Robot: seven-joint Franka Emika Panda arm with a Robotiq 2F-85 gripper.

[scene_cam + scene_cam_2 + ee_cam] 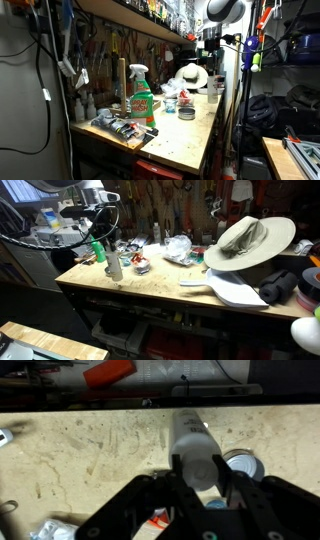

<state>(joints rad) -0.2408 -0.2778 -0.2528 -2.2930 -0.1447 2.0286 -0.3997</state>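
Note:
In the wrist view my gripper has one finger on each side of a grey-white cylindrical bottle that hangs upright just above the worn wooden workbench. The fingers lie against its sides, shut on it. In an exterior view the bottle hangs near the bench's end, under the gripper. In an exterior view the gripper hangs over the far end of the bench. A closed tin can sits right beside the bottle.
A green spray bottle and clutter stand at the near end of the bench. A wide-brimmed hat, a white flat paddle and a crumpled plastic bag lie on it. An orange object lies past the bench edge. Shelves and hanging tools line the wall.

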